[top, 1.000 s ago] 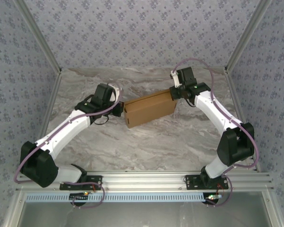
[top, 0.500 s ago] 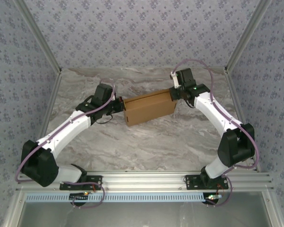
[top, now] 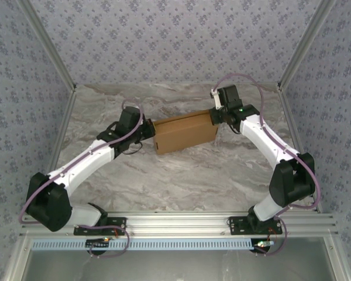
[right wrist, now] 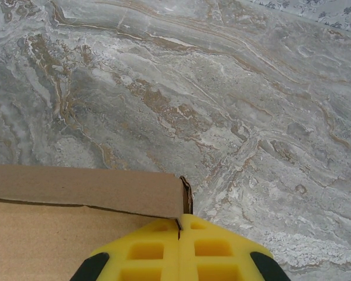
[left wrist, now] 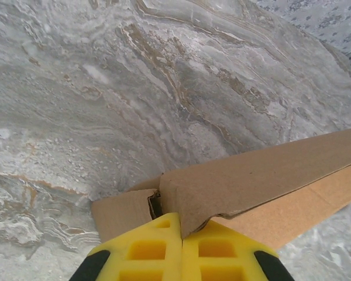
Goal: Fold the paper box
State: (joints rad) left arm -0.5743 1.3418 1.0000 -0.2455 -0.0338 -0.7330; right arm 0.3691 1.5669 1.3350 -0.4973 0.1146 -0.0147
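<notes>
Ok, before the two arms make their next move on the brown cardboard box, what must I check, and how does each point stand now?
1. The brown cardboard paper box rests on the grey marble table, between the arms: ok.
2. The left gripper is at the box's left end, jaws shut: ok.
3. The right gripper is at the box's right corner, jaws shut: ok.
4. Either gripper really pinches cardboard: cannot tell.
5. Left end is closed neatly: not ok, a flap sticks out beside the fingers, with a dark gap.
</notes>
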